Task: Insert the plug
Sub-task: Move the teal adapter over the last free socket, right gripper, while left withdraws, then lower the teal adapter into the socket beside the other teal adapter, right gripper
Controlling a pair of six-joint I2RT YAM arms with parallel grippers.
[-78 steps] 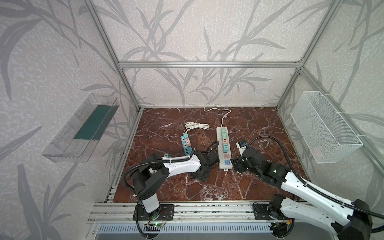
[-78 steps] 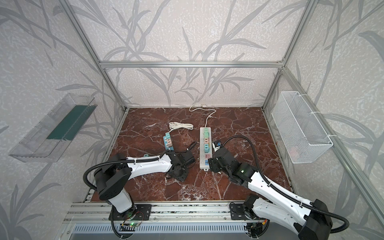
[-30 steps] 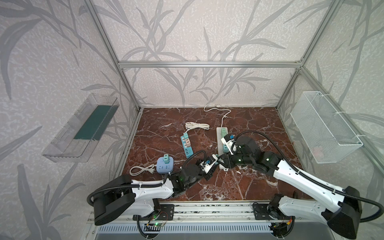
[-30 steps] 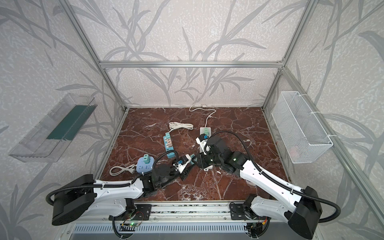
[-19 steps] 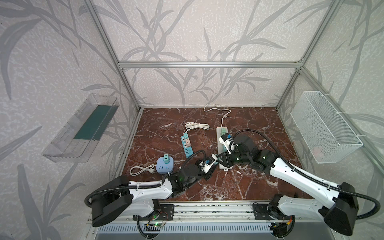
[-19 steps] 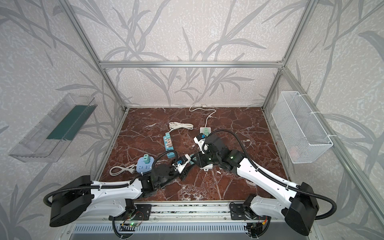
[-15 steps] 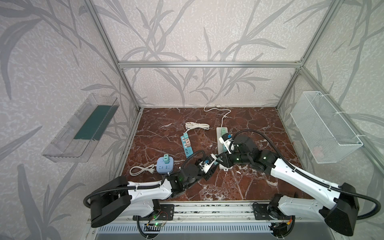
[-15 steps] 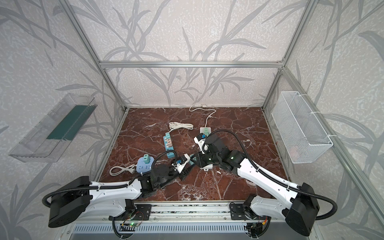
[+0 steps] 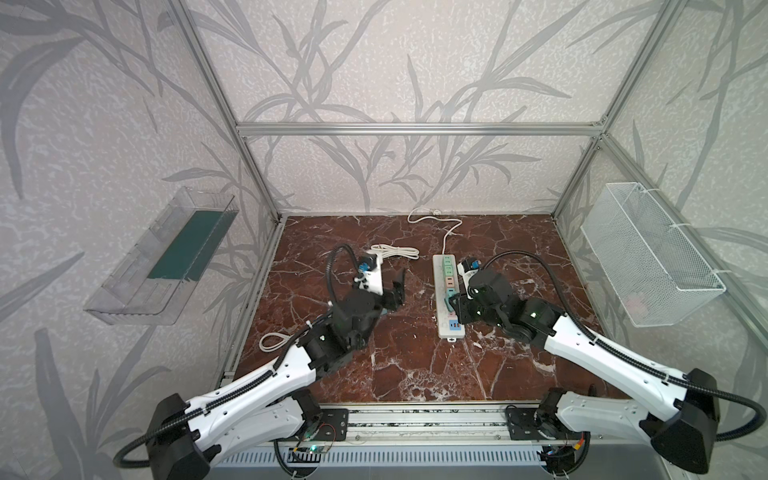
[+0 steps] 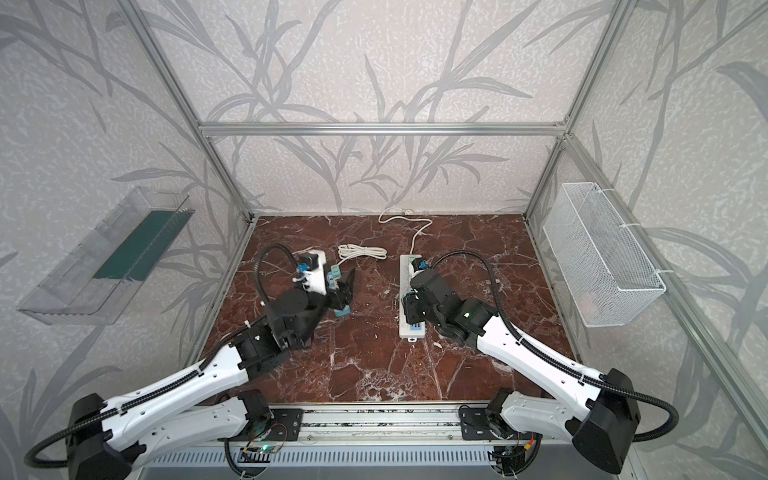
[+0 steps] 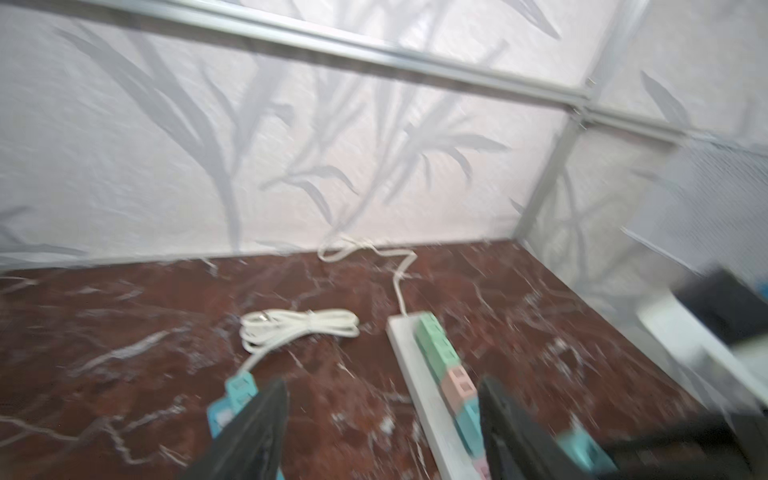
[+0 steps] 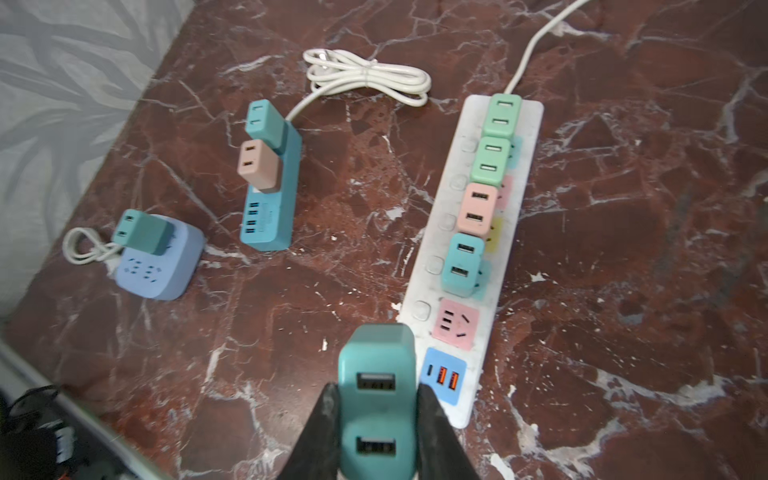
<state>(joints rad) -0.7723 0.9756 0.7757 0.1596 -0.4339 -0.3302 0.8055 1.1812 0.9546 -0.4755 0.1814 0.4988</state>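
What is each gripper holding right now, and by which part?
The right gripper clamps the teal USB charger plug by its two long sides, ports toward the wrist camera. The left gripper is open, holding nothing.

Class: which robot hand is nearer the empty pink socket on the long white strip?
Right. The right hand, gripping a teal plug, is just beside the pink socket; the open left hand is away by the small teal strip.
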